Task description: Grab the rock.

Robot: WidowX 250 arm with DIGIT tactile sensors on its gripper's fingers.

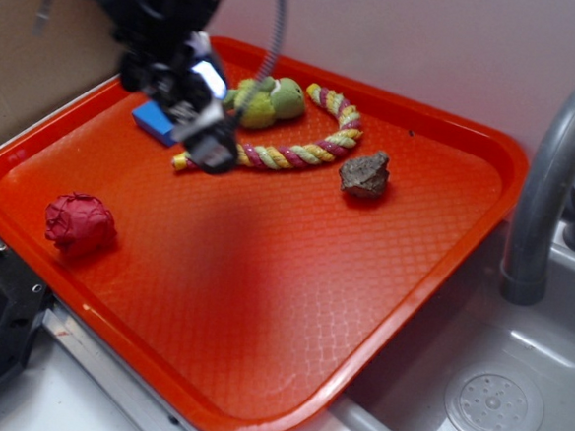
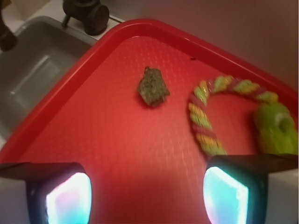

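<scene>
Up front, the red ball sat on the orange tray, close to the tray's near-left rim and well apart from everything else. Bare tray surface filled the middle. The rock lay further back, right of tray centre, resting flat on the tray, nothing touching it. Just beside the rock, on its left, ran the striped rope, curved in an arc; rope and rock looked apart by a small gap. At the rope's back end sat the green plush toy. A blue block lay left of the plush, partly hidden by the arm. The gripper hung above the tray's back-left area, over the rope's left end, clear of the rock and well to its left. In the wrist view the jaws stood spread wide, nothing between them, fingertips lit at the bottom edge; the rock showed ahead of them, roughly centred, rope to its right. Beyond the tray's right rim: a grey faucet and a sink with a drain.
</scene>
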